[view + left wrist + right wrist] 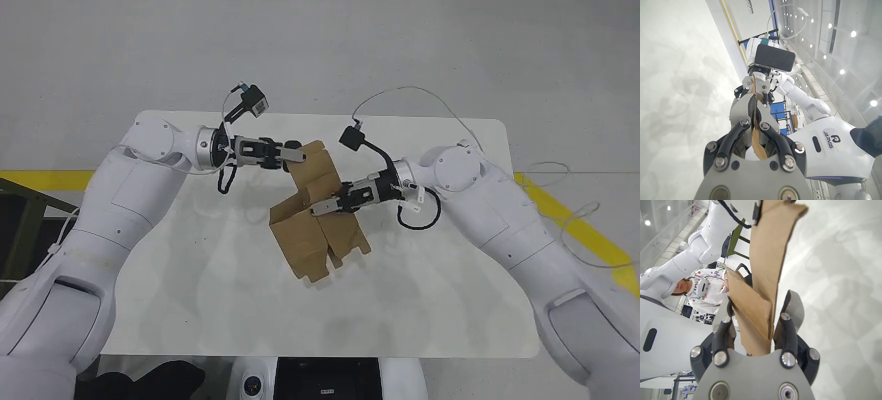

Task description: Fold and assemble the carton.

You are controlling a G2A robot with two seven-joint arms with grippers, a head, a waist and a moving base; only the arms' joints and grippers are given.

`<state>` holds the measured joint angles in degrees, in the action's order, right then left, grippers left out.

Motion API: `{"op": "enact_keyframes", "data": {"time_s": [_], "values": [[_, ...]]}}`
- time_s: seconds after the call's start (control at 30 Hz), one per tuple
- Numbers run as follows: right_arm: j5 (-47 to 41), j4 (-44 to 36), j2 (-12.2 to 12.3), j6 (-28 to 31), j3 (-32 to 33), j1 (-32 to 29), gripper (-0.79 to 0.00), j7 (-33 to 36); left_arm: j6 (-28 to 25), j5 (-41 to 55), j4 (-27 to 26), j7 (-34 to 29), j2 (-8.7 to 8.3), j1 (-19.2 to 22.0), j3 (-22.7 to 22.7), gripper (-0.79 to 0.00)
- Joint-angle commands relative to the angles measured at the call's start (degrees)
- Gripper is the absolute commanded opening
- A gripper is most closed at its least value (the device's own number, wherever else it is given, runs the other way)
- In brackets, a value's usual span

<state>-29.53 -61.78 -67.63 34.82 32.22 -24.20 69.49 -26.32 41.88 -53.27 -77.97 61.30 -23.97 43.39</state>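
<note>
A brown, partly folded carton [318,238] is held up over the middle of the white table [450,300], flaps splayed. My left gripper [297,153] pinches its far upper flap; in the left wrist view the fingers [742,109] are clamped on the thin cardboard edge [758,145]. My right gripper [324,208] sits at the carton's middle from the other side. In the right wrist view its fingers [793,306] stand apart around a folded flap [751,308] and a long panel [768,256]. One finger touches the flap, the other is clear of the panel.
The table's bare white top surrounds the carton on all sides. Yellow floor tape [590,235] runs past the table's right side and also its left [40,180]. Loose cables [420,95] arc above the right arm.
</note>
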Motion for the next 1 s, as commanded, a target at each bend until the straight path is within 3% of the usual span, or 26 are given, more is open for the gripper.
{"op": "enact_keyframes", "data": {"time_s": [0.0, 0.07, 0.23, 0.27, 0.33, 0.53, 0.7, 0.97], "values": [[-0.69, -0.14, 0.22, 0.23, -0.92, 0.39, -0.680, -0.23, 0.08, -0.11, -0.11, -0.08, 0.01, -0.13, 0.18, -0.785], [-1.30, -0.18, 0.45, 0.52, -1.94, 0.86, -0.785, -0.52, 0.12, -0.36, -0.28, -0.12, 0.01, -0.27, 0.37, -0.785], [-1.88, -0.06, 1.00, 1.90, -4.35, 2.01, -0.785, -1.91, 0.18, -1.83, -0.90, -0.18, -0.13, -0.40, 0.74, -0.785], [-2.05, 0.00, 1.10, 2.08, -4.84, 2.19, -0.785, -2.08, 0.14, -2.11, -1.11, -0.15, -0.17, -0.43, 0.81, -0.640], [-2.55, 0.07, 1.27, 2.37, -5.75, 2.61, -0.785, -2.37, -0.08, -2.49, -1.34, 0.08, -0.26, -0.49, 1.05, 0.000], [-5.10, 0.95, 1.67, 3.61, -7.59, 3.47, -0.785, -3.61, -1.23, 0.25, -1.23, 1.23, -0.34, 0.03, 3.27, 0.000], [-8.46, 2.78, 1.83, 4.25, -7.76, 3.81, -0.785, -4.26, -4.89, -2.99, -0.78, 4.89, -0.86, 0.36, 5.26, 0.000], [-13.66, 6.53, 1.79, 3.73, -5.39, 4.08, -0.785, -3.75, -10.60, -8.72, 0.00, 10.61, -2.16, -3.39, 8.03, 0.000]]}}
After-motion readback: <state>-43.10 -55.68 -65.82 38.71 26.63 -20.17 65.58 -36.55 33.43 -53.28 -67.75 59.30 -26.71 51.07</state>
